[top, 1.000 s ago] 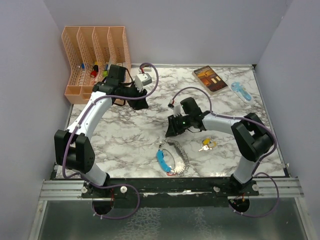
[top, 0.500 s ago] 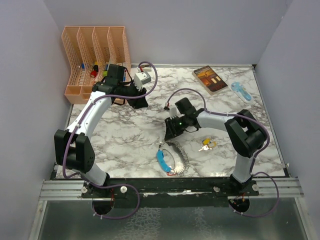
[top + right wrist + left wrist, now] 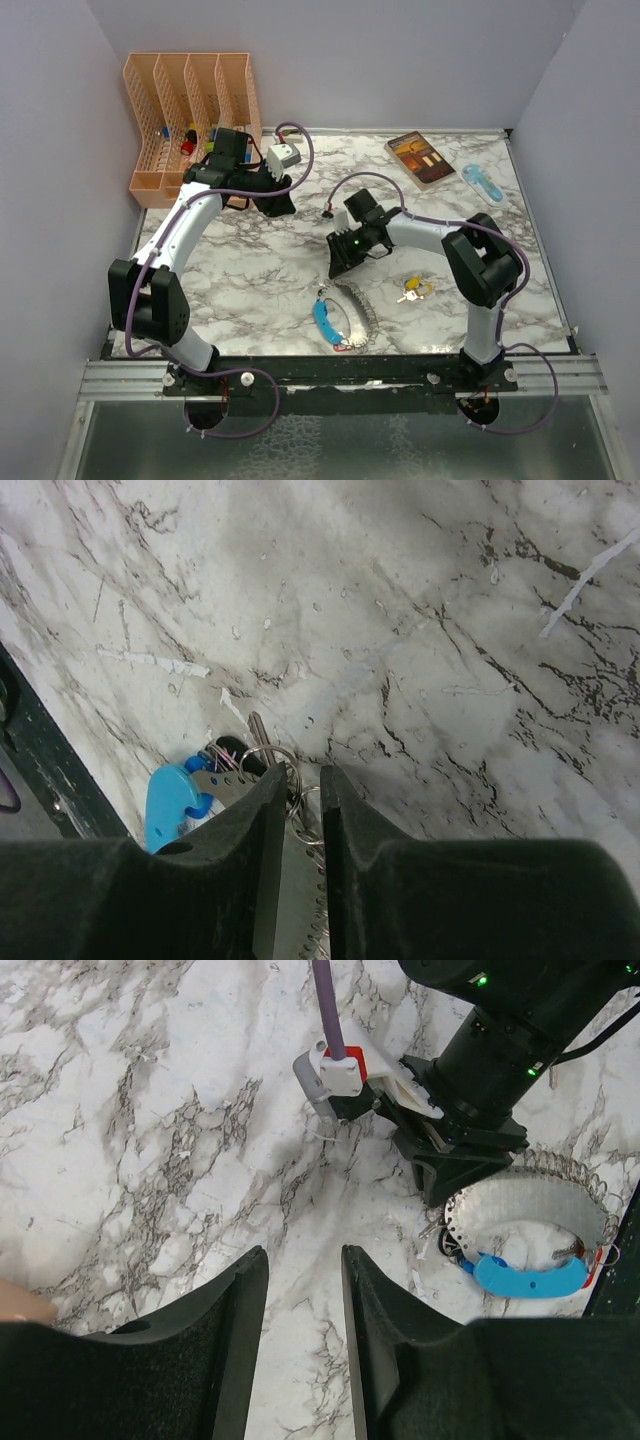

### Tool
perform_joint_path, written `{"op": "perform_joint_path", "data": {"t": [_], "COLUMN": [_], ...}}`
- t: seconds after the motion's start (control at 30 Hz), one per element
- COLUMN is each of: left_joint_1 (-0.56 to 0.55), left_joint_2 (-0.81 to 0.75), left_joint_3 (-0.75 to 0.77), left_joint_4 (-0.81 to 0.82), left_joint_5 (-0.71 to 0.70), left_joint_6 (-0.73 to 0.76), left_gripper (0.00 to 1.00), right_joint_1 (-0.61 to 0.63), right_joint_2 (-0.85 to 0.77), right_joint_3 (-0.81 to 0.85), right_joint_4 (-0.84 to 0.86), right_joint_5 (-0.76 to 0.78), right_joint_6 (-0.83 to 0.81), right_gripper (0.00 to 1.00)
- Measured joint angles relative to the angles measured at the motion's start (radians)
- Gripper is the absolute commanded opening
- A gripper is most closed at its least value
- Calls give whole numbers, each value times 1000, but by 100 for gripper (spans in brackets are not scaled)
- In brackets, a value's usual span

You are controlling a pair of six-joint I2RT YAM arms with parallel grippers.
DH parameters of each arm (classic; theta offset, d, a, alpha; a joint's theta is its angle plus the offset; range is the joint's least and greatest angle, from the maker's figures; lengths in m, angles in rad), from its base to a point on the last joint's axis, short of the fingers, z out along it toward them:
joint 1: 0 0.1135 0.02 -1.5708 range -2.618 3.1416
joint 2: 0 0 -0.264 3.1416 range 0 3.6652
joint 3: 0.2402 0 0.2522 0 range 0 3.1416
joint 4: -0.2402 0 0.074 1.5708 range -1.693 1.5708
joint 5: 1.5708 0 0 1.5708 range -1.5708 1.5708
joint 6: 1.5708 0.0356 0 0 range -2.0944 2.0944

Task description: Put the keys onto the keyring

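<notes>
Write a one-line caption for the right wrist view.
Right gripper, jaws narrowly apart, poised at the keyring and its metal rings, beside its light-blue piece on the marble table.

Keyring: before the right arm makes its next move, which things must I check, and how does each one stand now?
1. The right gripper is placed at the keyring: ok, metal loops at the ring's far end show between its fingers.
2. The ring is really gripped: cannot tell, as a narrow gap shows between the fingers.
3. The left gripper is free: ok, it is open, empty and above the bare table.
4. The loose keys are located: ok, they lie apart from the keyring, to its right.
5. The keys are on the ring: not ok, not yet done.
</notes>
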Motion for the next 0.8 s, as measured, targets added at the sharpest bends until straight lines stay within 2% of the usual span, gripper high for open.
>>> {"op": "perform_joint_path", "data": {"t": [0.33, 0.37, 0.43, 0.47, 0.67, 0.8], "left_joint_1": [0, 0, 0, 0, 0, 0], "left_joint_2": [0, 0, 0, 0, 1, 3], "left_joint_3": [0, 0, 0, 0, 0, -1], "left_joint_4": [0, 0, 0, 0, 0, 24], "left_joint_5": [1, 1, 1, 1, 4, 27], "left_joint_6": [-2, -3, -4, -4, -10, -40], "left_gripper": [38, 38, 38, 38, 38, 38], "right_joint_1": [0, 0, 0, 0, 0, 0], "right_joint_2": [16, 17, 21, 24, 29, -58], "right_joint_3": [26, 28, 34, 37, 35, -82], "right_joint_4": [-90, -93, -101, -105, -87, 19], "right_joint_5": [-14, -14, -15, -16, -24, -15], "right_joint_6": [-43, -45, -53, -56, -50, -1], "right_gripper": [20, 17, 3, 1, 1, 1]}}
